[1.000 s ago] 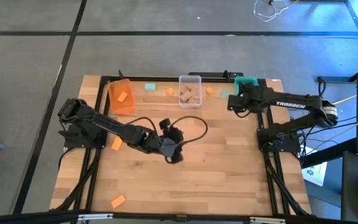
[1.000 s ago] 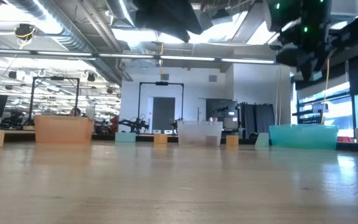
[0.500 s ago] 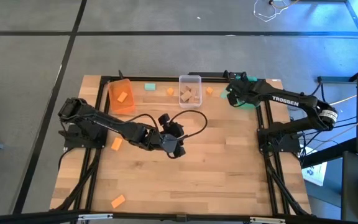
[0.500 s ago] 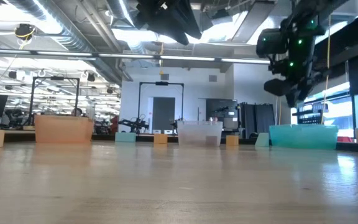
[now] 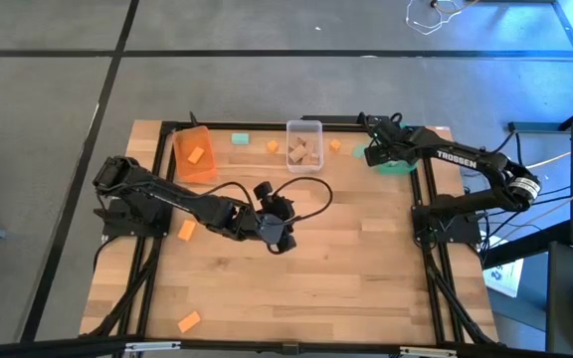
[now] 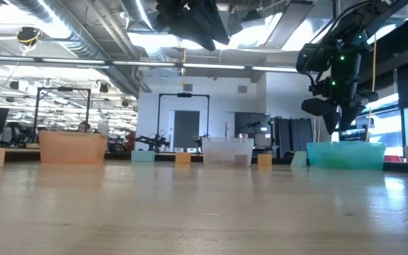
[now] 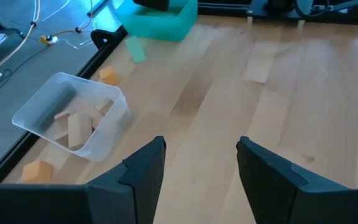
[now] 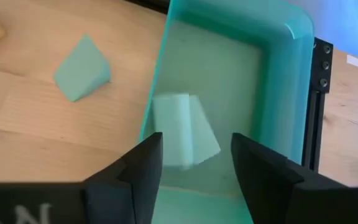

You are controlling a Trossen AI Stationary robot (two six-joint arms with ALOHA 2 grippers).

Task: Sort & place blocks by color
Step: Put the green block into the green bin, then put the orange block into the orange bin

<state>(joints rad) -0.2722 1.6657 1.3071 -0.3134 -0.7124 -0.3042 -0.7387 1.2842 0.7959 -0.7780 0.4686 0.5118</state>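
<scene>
My right gripper (image 5: 380,151) hangs open over the teal bin (image 5: 402,167) at the table's far right. A teal block (image 8: 182,130) shows beyond its fingers, inside the bin and blurred. Another teal block (image 8: 82,68) lies on the table beside the bin. My left gripper (image 7: 201,168) stands open above the table's middle with nothing between its fingers. Wood blocks (image 7: 79,124) lie in the clear bin (image 5: 304,127). One orange block (image 5: 196,154) lies in the orange bin (image 5: 182,164). Loose orange blocks (image 5: 273,146) (image 5: 335,145) and a teal block (image 5: 240,139) lie along the far edge.
Two more orange blocks (image 5: 186,230) (image 5: 189,321) lie on the table's left and near-left parts. A black cable (image 5: 311,194) loops over the table by my left arm. Black frame rails (image 5: 428,278) run along the table's sides.
My right gripper has swung toward the table's far edge and sunk lower over the teal bin, tipping to point more steeply down.
</scene>
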